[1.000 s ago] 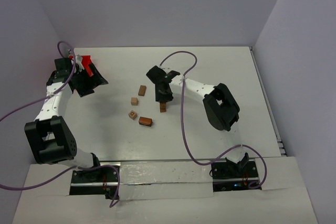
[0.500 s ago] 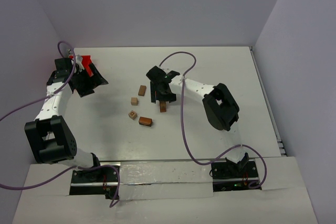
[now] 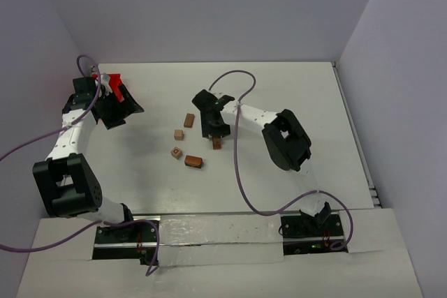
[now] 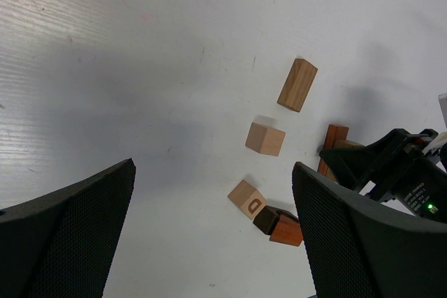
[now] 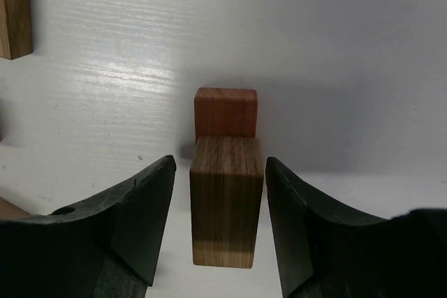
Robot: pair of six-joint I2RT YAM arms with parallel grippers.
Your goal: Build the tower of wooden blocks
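Right side of the table (image 3: 335, 102), beyond the right arm (image 3: 286, 141): broad open lane up to the far edge. Centre is tight. The wood block tower (image 3: 216, 143) sits between the right gripper (image 5: 220, 162) fingers, with a thin gap on one side and the other perhaps touching. Left of it, the tan cuboid (image 3: 188, 120), tan cube (image 3: 179, 134), lettered cube (image 3: 176, 151) and dark-and-red block (image 3: 193, 162) stand apart, narrow lanes between. Far-left corner is blocked by the left gripper (image 4: 213, 167), jaws wide, and the red tray (image 3: 115, 87).
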